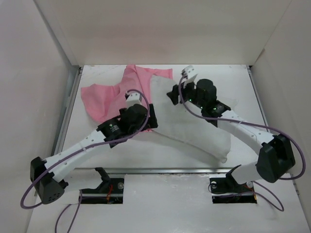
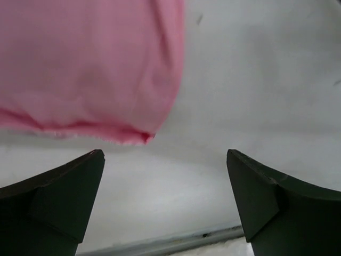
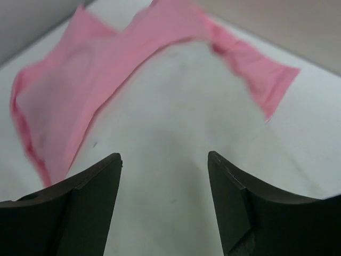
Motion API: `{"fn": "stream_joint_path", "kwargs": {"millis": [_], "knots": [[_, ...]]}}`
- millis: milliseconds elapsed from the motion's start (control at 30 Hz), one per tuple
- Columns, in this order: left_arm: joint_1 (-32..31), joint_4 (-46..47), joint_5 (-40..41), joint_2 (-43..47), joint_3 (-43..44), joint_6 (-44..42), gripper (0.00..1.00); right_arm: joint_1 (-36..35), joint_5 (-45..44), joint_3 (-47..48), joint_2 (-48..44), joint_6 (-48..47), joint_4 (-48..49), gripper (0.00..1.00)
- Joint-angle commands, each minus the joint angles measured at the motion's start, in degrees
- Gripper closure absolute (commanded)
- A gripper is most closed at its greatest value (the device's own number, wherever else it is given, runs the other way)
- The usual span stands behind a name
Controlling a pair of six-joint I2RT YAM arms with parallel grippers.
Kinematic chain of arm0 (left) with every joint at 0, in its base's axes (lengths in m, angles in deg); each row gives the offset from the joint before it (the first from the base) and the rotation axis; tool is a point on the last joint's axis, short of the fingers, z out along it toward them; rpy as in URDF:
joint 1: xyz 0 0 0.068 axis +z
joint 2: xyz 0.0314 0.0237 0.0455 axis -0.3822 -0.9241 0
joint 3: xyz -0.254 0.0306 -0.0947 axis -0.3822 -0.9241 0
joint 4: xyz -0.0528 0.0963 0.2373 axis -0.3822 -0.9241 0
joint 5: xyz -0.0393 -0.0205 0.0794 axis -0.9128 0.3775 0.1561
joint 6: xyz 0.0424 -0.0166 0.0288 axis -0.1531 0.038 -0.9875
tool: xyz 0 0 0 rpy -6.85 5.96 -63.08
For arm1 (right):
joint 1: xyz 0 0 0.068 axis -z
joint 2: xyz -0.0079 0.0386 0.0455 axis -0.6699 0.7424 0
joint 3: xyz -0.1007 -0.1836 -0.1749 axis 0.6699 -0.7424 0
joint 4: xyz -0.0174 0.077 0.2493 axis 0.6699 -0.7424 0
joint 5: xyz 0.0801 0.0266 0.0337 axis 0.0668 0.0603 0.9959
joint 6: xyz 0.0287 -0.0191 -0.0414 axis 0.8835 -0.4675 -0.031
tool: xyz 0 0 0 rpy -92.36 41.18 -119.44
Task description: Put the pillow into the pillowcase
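So only the far corner of the pillow (image 1: 194, 131) was covered by the pillowcase (image 1: 104, 99); left gripper (image 2: 165, 176) and right gripper (image 3: 164, 160) were held open, empty, probably for regrasping.

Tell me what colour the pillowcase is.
Pink; no pattern is discernible. The pillowcase shows best in the right wrist view, next to the white pillow.

pillowcase (image 1: 104, 99): thin pink cloth, matt | pillow (image 1: 194, 131): white cloth, matt, plain
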Motion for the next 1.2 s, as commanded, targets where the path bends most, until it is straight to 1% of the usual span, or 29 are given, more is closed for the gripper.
{"fn": "stream_joint_path", "kwargs": {"millis": [0, 33, 67, 133, 200, 267, 300, 333, 367, 400, 433, 467, 500, 533, 567, 600, 633, 733, 767, 800, 833, 867, 900, 933, 1033, 1067, 1100, 1133, 1167], "knots": [[-0.47, 0.78, -5.51, 0.32, -6.72, 8.28, 0.0, -5.48, 0.82, 0.07, -1.32, -15.89, -15.68, 0.29], [-1.09, 2.53, -6.75, 0.32, -9.96, 8.28, 0.0, -5.49, 1.98, -0.45, -1.32, -16.42, -16.65, 0.29], [-2.31, 4.81, -6.76, 0.32, -11.04, 8.28, 0.0, -5.49, 2.51, -0.46, -0.62, -16.42, -16.66, 0.29], [-2.32, 5.44, -6.76, -1.52, -12.28, 9.07, 0.04, -6.1, 3.04, -0.46, 0.87, -16.42, -16.66, 0.28], [-2.32, 5.45, -2.83, -5.02, -12.28, 9.95, 0.06, -6.1, 4.27, 0.25, 4.03, -16.42, -16.66, 0.28], [-2.32, 4.92, 0.34, -7.93, -10.98, 10.48, 0.14, -6.72, 4.27, 1.64, 6.58, -15.81, -15.52, 0.29], [-2.32, 4.92, 1.58, -10.9, -10.18, 10.48, 0.15, -6.72, 4.27, 1.65, 9.2, -15.11, -14.82, 0.31], [-2.32, 4.92, 4.46, -12.41, -9.3, 10.48, 0.17, -6.72, 4.27, 2.44, 10.45, -14.58, -14.21, 0.35], [-2.32, 4.92, 6.23, -13.91, -8.51, 10.48, 0.24, -6.72, 3.32, 3.57, 11.59, -14.57, -13.5, 0.38], [-2.32, 5.62, 7.12, -15.4, -6.85, 10.48, 0.27, -6.72, 2.35, 4.11, 13.34, -13.79, -13.5, 0.48], [0.03, 5.02, 7.65, -18.37, -5.79, 10.48, 0.34, -6.72, 1.56, 4.11, 13.88, -12.57, -11.76, 0.56], [0.92, 4.14, 8.26, -19.8, -4.91, 11.26, 0.45, -6.72, -0.19, 4.11, 13.89, -11.94, -10.61, 0.64], [1.71, 3.26, 8.88, -21.11, -3.25, 11.27, 0.63, -6.72, -1.69, 4.11, 13.89, -11.24, -9.03, 0.81], [2.85, 2.47, 9.67, -23.04, -2.62, 11.88, 0.72, -6.72, -3.36, 4.11, 13.28, -9.41, -7.27, 0.9], [3.39, 1.07, 9.68, -23.84, -2.09, 11.88, 0.8, -6.72, -4.85, 3.07, 12.66, -8.52, -3.52, 1.0], [3.39, 0.53, 10.29, -24.37, -1.56, 11.88, 0.87, -6.72, -7.39, 2.01, 11.87, -7.47, -1.56, 1.0], [4.0, -0.17, 10.29, -24.38, -0.51, 11.36, 1.0, -6.72, -7.42, 2.0, 10.47, -6.59, 0.2, 1.0], [4.01, 0.25, 11.08, -23.6, 1.42, 8.91, 1.0, -5.66, -8.3, 1.48, 8.71, -1.93, 5.21, 1.0], [2.88, 2.09, 10.56, -22.46, 2.04, 7.24, 1.0, -5.06, -7.43, 1.48, 7.83, 0.26, 6.44, 1.0], [1.82, 3.24, 10.56, -21.84, 2.65, 3.75, 1.0, -5.05, -7.42, 1.48, 7.82, 1.76, 8.98, 1.0], [-1.67, 6.47, 8.38, -20.7, 5.62, -2.47, 1.0, -5.05, -7.42, 2.0, 6.6, 6.3, 13.61, 1.0], [-1.71, 6.5, 8.36, -20.69, 7.13, -2.53, 1.0, -5.05, -7.42, 2.0, 6.59, 6.34, 13.66, 1.0], [-2.84, 7.11, 7.23, -20.69, 8.62, -4.71, 1.0, -5.05, -7.42, 2.0, 6.59, 8.08, 15.4, 1.0], [-5.37, 7.64, 5.48, -20.69, 10.2, -6.64, 1.0, -5.05, -8.37, 2.0, 6.07, 10.71, 18.29, 1.0], [-9.6, 7.65, 2.05, -20.69, 15.74, -12.71, 1.0, -5.05, -13.38, 3.23, 6.06, 15.02, 21.38, 1.0], [-10.4, 7.65, -1.28, -20.69, 16.71, -14.12, 1.0, -5.05, -14.44, 3.23, 6.06, 15.57, 21.4, 1.0], [-11.02, 8.6, -4.18, -20.69, 17.33, -17.61, 1.0, -5.05, -17.15, 3.76, 6.06, 16.62, 22.09, 1.0], [-11.54, 9.14, -6.91, -19.91, 18.12, -18.69, 1.0, -5.05, -18.22, 3.76, 6.06, 19.32, 22.1, 1.0], [-11.55, 10.79, -12.5, -19.38, 18.13, -19.48, 1.0, -5.05, -19.45, 3.76, 6.06, 20.48, 22.88, 1.0]]}}
